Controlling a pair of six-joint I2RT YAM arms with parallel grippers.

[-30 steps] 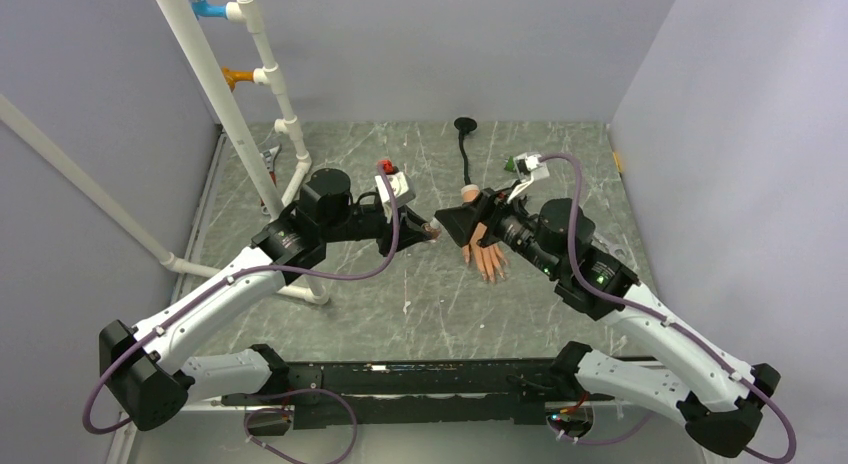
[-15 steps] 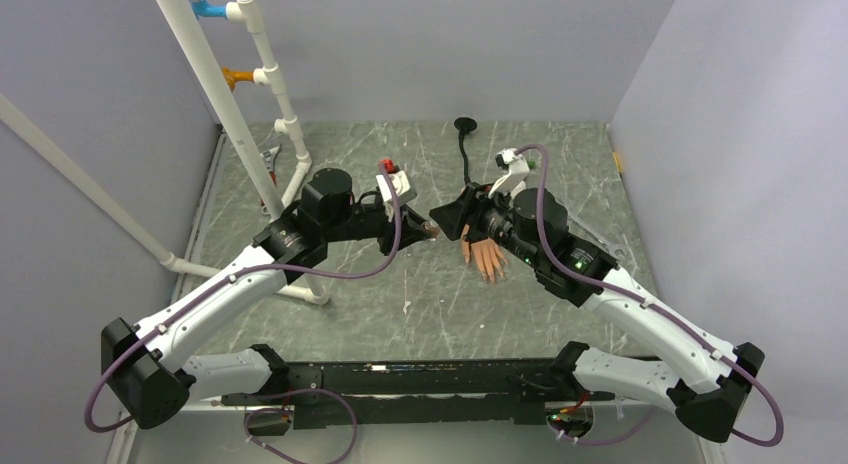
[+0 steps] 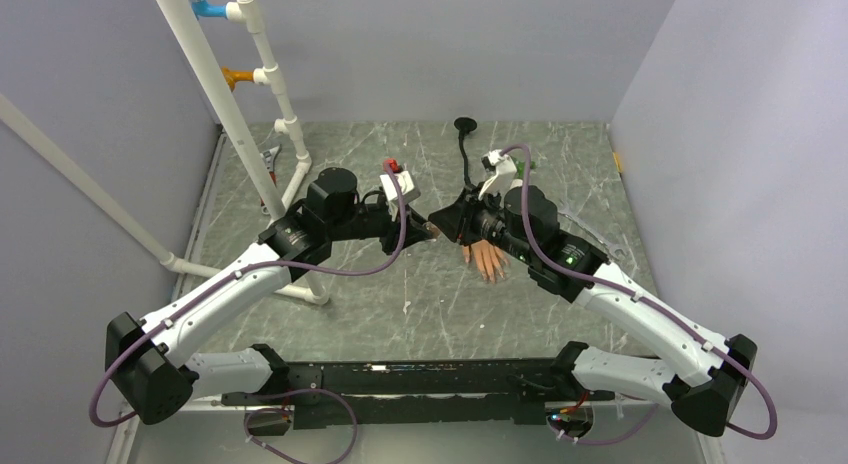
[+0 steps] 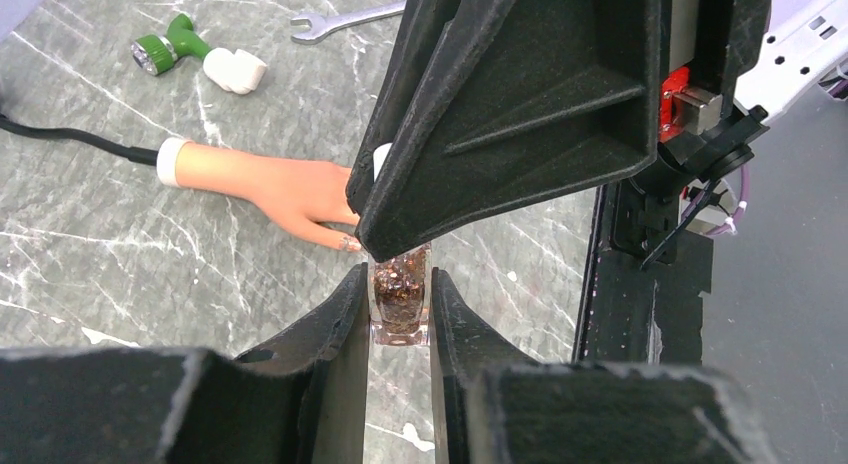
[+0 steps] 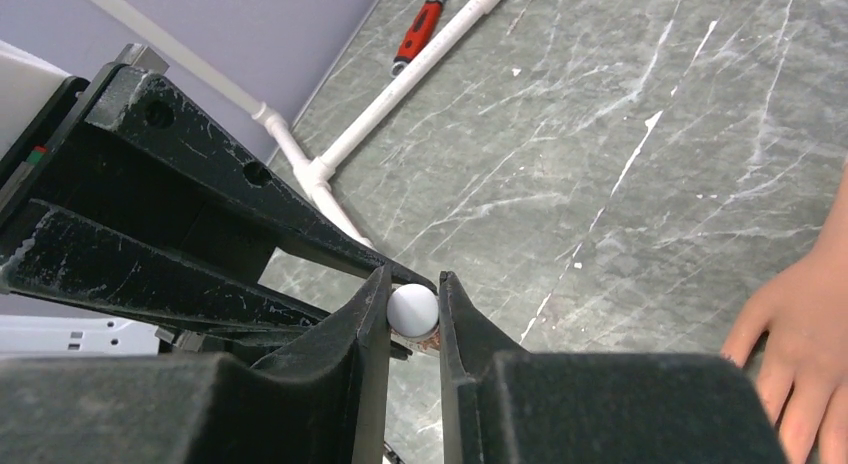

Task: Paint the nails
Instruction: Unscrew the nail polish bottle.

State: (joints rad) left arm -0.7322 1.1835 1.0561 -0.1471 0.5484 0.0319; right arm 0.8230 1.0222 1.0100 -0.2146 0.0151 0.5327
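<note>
The peach mannequin hand (image 3: 487,257) lies flat on the table, fingers toward the arms. In the left wrist view one nail (image 4: 350,243) shows at the tip of the mannequin hand (image 4: 270,179). My left gripper (image 4: 400,274) is shut on a small brown glitter bottle (image 4: 400,296), held above the table just left of the hand. My right gripper (image 5: 413,281) faces it and is shut on the bottle's round white cap (image 5: 413,310). From above, the left gripper (image 3: 428,229) and right gripper (image 3: 441,224) meet tip to tip. The mannequin hand's fingers (image 5: 800,334) sit at the right wrist view's edge.
A white pipe frame (image 3: 255,104) stands at the back left, with a red-handled tool (image 5: 418,31) by its foot. A black cable (image 3: 465,149) runs from the hand's wrist to the back. A wrench (image 4: 345,21) and a green and white object (image 4: 195,56) lie beyond the hand.
My right arm has swung left to meet the left gripper, and its jaws have gone from open to shut on the white cap. The left gripper still holds the bottle.
</note>
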